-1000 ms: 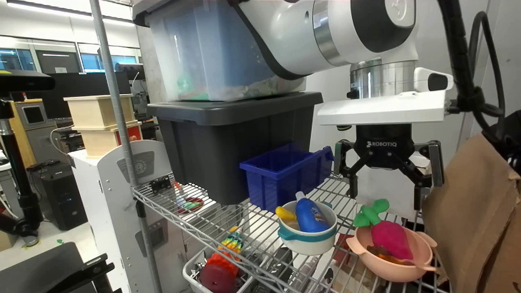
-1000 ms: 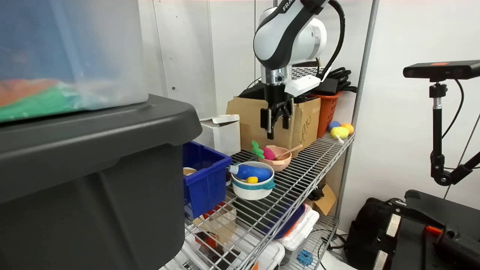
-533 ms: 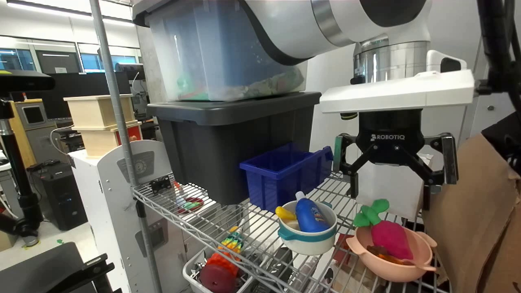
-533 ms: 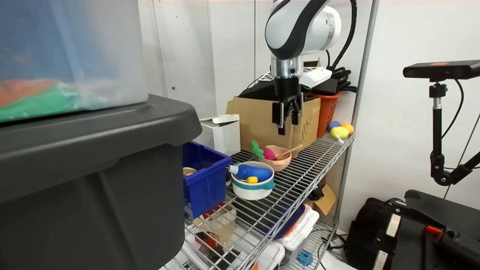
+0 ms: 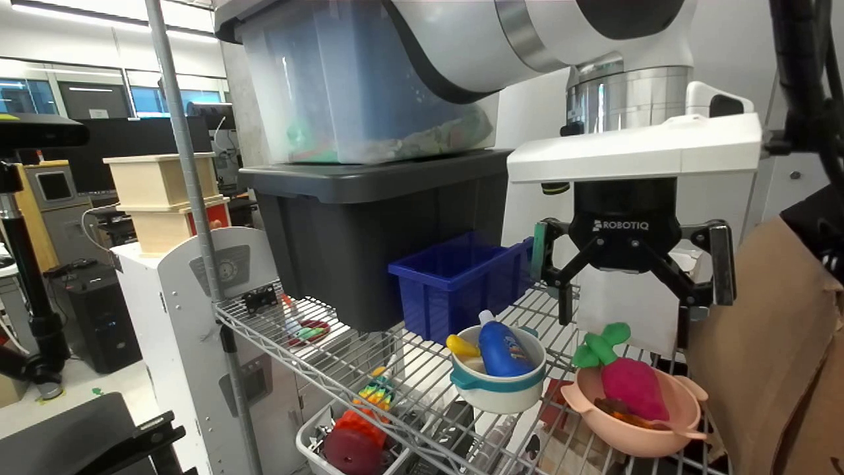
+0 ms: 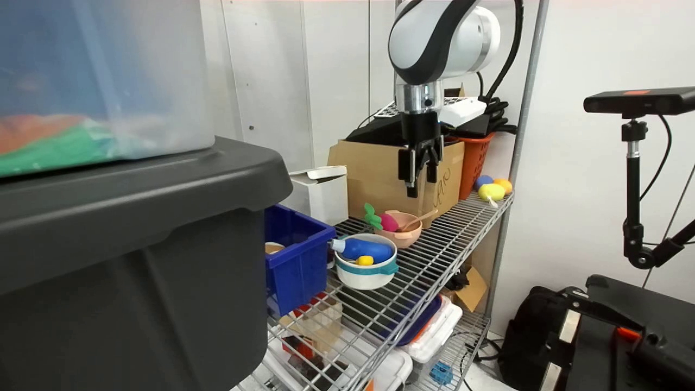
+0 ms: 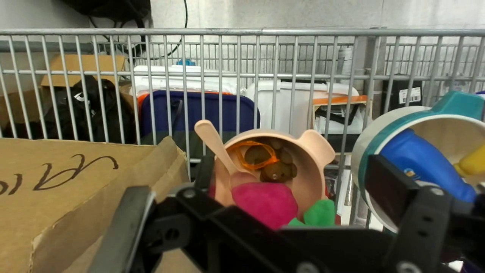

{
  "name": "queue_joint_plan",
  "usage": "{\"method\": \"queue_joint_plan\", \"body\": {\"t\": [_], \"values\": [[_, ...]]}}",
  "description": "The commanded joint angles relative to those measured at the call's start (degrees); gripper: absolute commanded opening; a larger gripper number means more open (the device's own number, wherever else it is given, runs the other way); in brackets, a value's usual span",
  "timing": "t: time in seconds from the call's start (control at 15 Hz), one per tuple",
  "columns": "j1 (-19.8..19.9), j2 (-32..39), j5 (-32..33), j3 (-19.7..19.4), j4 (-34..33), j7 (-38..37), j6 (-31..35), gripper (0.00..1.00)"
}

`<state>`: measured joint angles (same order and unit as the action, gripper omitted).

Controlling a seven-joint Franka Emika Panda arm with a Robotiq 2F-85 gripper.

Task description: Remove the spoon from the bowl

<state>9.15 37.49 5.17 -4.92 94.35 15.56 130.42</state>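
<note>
- The spoon (image 7: pixel 218 148) rests in the peach-tan bowl (image 7: pixel 308 170); in the wrist view its handle leans out over the rim toward ten o'clock, while its scoop end lies inside, partly hidden.
- The same bowl also holds, in the wrist view, a pink plush (image 7: pixel 265 206) at six o'clock, its green leaves (image 7: pixel 320 214) toward four o'clock, a small brown toy (image 7: pixel 278 172) near the centre and an orange loop (image 7: pixel 261 165) toward eleven o'clock.
- The gripper (image 5: pixel 624 321) is unclenched, its fingers spread far apart; in an exterior view it hangs at twelve o'clock from the peach-tan bowl, above it and apart from it.
- The white and black arm (image 5: pixel 471 53) carries the gripper from above.
- In the wrist view a pale bowl with a teal band (image 7: pixel 375 132) stands near, at three o'clock, with a blue bottle (image 7: pixel 420 159) and a yellow item (image 7: pixel 473 163) inside.
- Both bowls stand on a wire shelf (image 6: pixel 445 233).
- A cardboard box (image 7: pixel 75 212) is just beside the peach-tan bowl, at nine o'clock in the wrist view.
- In an exterior view a white box (image 6: pixel 328 198) sits at ten o'clock from that bowl, an orange basket (image 6: pixel 479 163) and a yellow soft toy (image 6: pixel 491 191) at two o'clock.
- In an exterior view a dark blue bin (image 5: pixel 425 307) stands at ten o'clock from it, beside a dark grey tub (image 5: pixel 330 251) bearing a clear tub (image 5: pixel 369 86).
</note>
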Motion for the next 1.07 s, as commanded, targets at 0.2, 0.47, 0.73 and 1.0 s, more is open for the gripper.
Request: {"method": "queue_joint_plan", "body": {"t": [0.2,0.47,0.73,1.0], "values": [[0.41,0.02,0.36,0.47,-0.12,-0.2,-0.14,1.0],[0.41,0.01,0.36,0.48,-0.11,-0.2,-0.14,1.0],[0.41,0.01,0.36,0.48,-0.11,-0.2,-0.14,1.0],[1.09,3.21,0.12,0.39,-4.32,0.39,-1.33,1.0]]}}
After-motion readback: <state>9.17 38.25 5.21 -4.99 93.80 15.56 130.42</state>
